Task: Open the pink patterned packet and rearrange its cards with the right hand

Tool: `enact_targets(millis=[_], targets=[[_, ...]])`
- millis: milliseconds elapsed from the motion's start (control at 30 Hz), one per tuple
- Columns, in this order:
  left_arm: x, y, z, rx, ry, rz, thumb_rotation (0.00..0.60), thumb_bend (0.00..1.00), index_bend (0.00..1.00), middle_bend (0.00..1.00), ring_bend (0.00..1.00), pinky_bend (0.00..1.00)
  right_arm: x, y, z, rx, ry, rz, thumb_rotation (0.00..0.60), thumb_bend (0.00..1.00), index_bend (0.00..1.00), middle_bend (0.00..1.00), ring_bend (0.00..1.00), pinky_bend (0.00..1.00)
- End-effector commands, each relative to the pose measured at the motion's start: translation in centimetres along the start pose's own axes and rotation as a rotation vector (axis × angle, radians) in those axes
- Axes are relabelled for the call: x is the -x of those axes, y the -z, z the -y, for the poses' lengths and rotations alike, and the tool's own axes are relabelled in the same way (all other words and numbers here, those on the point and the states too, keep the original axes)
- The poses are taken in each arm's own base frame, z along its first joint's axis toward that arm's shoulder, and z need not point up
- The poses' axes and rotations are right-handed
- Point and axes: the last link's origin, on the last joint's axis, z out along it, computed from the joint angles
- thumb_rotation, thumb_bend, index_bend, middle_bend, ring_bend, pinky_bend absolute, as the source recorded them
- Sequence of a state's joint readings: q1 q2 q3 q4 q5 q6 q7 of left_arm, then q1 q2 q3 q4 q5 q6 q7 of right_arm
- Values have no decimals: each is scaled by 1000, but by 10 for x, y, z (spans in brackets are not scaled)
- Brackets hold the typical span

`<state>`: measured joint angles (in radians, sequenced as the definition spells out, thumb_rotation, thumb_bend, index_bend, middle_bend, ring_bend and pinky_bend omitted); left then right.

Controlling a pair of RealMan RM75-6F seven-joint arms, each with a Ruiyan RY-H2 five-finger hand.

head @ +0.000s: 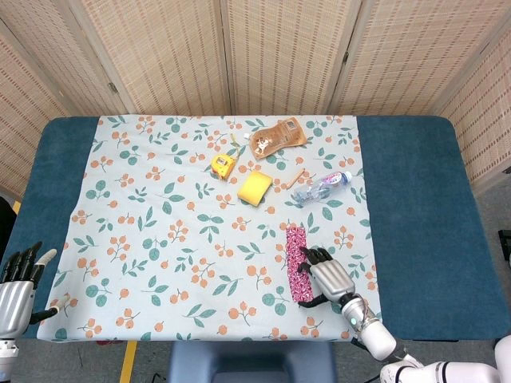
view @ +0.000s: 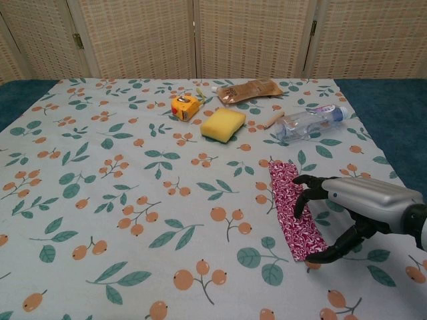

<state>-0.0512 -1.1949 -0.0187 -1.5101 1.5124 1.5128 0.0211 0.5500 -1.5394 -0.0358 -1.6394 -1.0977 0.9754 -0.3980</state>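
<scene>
The pink patterned packet (view: 295, 212) lies flat on the floral cloth (view: 120, 167) covering the worktop (head: 407, 199), at the near right, its long side running near to far. The right hand (view: 353, 207) sits just right of it, palm down, fingers spread and curved. In the chest view its dark fingertips (view: 300, 200) rest on the packet's right edge and the thumb reaches toward the near corner; it grips nothing. The head view shows the same right hand (head: 329, 275) from above, beside the packet (head: 299, 265), but hides the fingertip contact.

Only the head view shows the left hand (head: 16, 289), at the near left edge of the worktop, fingers apart and empty, well apart from everything.

Toward the far side lie a yellow sponge (view: 223, 124), a yellow tape measure (view: 185, 106), a brown pouch (view: 248, 90) and a clear bottle (view: 309, 123) on its side, all well apart from the packet.
</scene>
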Motion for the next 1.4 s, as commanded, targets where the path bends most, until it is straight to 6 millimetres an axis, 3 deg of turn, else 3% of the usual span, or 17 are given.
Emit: enact_targets(millis=[33,333,567,967,1400], targets=[[0,-1,-1,4,-1,0,600,258,168,0,31,0,3,8,1,-10,8,14,392,145,306,0,0,0],[0,-3,-3,17,-2,-3,600,258,167,0,30,0,0,22,2,-20,-12,-6,392,144,306,0,0,0],[1,-3,-5,20,2,-2,600,258,165,0,31,0,-15,4,2,-14,-23,-54,393,144,307,0,0,0],[1,0,1,2,2,1,600,257,167,0,30,0,-14,-23,17,-31,2,-31,392,145,306,0,0,0],[3,-2,0,11,9,-1,600,258,168,0,30,0,-12,-13,-9,64,5,-32,391,145,307,0,0,0]])
